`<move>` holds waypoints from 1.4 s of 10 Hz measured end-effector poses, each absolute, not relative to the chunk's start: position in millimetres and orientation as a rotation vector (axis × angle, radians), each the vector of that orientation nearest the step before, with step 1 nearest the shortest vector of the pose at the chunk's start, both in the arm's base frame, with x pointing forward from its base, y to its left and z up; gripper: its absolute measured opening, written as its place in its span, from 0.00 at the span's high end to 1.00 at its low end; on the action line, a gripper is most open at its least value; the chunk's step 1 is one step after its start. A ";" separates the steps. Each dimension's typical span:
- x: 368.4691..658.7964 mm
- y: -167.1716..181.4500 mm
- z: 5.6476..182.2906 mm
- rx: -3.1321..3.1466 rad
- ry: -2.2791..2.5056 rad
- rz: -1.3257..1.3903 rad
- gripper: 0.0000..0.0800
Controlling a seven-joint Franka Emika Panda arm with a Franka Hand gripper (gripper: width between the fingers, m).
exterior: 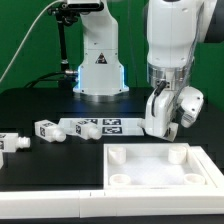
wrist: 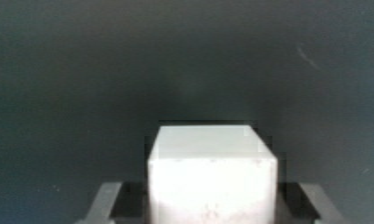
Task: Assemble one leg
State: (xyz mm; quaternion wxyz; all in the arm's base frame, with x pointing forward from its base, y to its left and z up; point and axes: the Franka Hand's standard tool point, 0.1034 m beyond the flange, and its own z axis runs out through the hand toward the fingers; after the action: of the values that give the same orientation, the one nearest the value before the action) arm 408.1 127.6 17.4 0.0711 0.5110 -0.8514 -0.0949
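My gripper is shut on a white square-sectioned leg and holds it, slightly tilted, above the black table just behind the large white tabletop. In the wrist view the leg fills the space between the two fingers, its square end face pointing away over the dark table. The gripper sits around the leg's near part. Other legs with tag markers lie on the exterior view's left: one at the edge, one further in and one beside it.
The marker board lies flat in the middle of the table, next to the loose legs. The robot's white base stands behind it. The tabletop has round corner holes on its upper face.
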 end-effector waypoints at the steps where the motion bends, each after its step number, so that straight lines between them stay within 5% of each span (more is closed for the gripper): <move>1: 407.9 127.6 17.2 1.538 -2.558 -0.285 0.55; 2: 407.9 127.5 17.1 1.570 -2.541 -0.288 0.38; 3: 407.9 127.7 17.4 1.589 -2.531 -0.290 0.38; 4: 408.4 129.6 20.3 1.591 -2.537 -0.293 0.23; 9: 429.4 148.0 88.3 2.274 -2.102 -0.344 0.19; 14: 429.4 144.0 75.7 2.630 -1.666 -0.345 0.19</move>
State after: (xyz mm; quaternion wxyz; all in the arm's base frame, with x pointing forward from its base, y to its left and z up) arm 429.4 144.0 75.7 0.0044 0.8396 -0.5319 -0.1101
